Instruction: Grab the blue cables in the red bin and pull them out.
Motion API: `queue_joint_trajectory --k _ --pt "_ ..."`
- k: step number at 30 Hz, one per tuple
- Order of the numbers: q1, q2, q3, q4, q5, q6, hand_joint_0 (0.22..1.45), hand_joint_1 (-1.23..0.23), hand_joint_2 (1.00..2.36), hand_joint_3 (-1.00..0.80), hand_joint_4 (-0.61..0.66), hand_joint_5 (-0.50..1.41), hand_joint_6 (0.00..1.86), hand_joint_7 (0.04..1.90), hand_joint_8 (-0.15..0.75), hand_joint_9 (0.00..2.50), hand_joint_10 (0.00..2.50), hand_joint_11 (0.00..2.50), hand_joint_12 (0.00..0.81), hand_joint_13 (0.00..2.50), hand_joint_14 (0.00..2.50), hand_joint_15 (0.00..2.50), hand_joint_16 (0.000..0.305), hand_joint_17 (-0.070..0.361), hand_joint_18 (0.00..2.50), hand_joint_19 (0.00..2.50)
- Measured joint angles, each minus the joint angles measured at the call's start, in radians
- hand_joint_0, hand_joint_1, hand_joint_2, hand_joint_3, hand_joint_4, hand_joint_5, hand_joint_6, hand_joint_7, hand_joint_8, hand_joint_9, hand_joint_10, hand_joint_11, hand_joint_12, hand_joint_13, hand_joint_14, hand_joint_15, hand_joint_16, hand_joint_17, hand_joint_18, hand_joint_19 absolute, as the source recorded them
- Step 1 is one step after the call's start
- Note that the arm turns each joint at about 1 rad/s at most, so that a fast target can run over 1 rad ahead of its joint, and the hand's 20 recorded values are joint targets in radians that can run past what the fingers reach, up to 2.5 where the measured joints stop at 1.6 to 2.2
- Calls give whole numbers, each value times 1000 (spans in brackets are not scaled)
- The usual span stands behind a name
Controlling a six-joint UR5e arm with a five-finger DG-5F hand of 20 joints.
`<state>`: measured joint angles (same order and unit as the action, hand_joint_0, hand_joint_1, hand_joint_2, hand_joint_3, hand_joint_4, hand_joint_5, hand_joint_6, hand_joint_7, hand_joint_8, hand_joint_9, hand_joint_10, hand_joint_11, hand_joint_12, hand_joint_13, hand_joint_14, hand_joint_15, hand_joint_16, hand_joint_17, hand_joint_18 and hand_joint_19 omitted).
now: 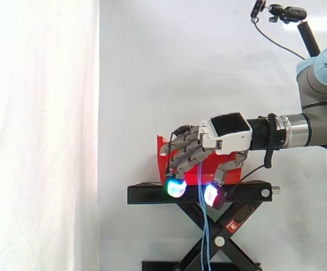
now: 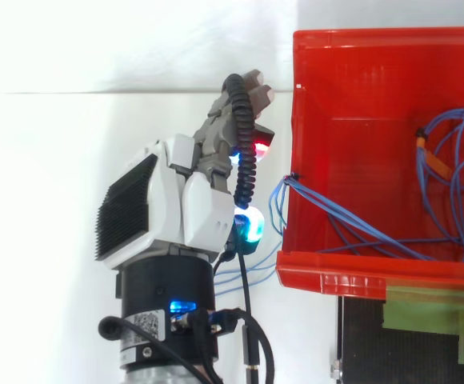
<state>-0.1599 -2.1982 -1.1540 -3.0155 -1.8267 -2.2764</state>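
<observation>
The red bin [image 2: 352, 96] stands on a black stand [image 1: 144, 193]. Thin blue cables [image 2: 340, 212] lie coiled in the bin's right part and run across its floor and over its left wall. In the side view the cables [image 1: 204, 226] hang straight down from my hand, past the stand. My hand [image 1: 228, 132] is in front of the bin, its fingers and thumb spread open, pointing downward on either side of the cable strands. From above, my hand [image 2: 180, 200] sits just outside the bin's left wall, with the cables passing beneath it.
An orange tag [image 2: 432, 160] sits on the cable coil inside the bin. Green tape [image 2: 424, 308] lies on the stand below the bin's front lip. A camera mount on a pole [image 1: 290, 14] stands at the upper right. A white curtain hangs behind.
</observation>
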Motion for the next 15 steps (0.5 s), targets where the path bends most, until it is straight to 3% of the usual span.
queue_joint_trajectory --k 10,15 --pt "-5 0 8 -3 -9 -13 804 -1035 1000 -1000 189 806 13 707 257 698 12 314 358 432 9 227 52 118 446 417" --pt "-7 0 30 -33 -15 -24 801 -1035 1000 -1000 198 807 13 708 256 698 14 306 357 431 9 224 52 118 447 419"
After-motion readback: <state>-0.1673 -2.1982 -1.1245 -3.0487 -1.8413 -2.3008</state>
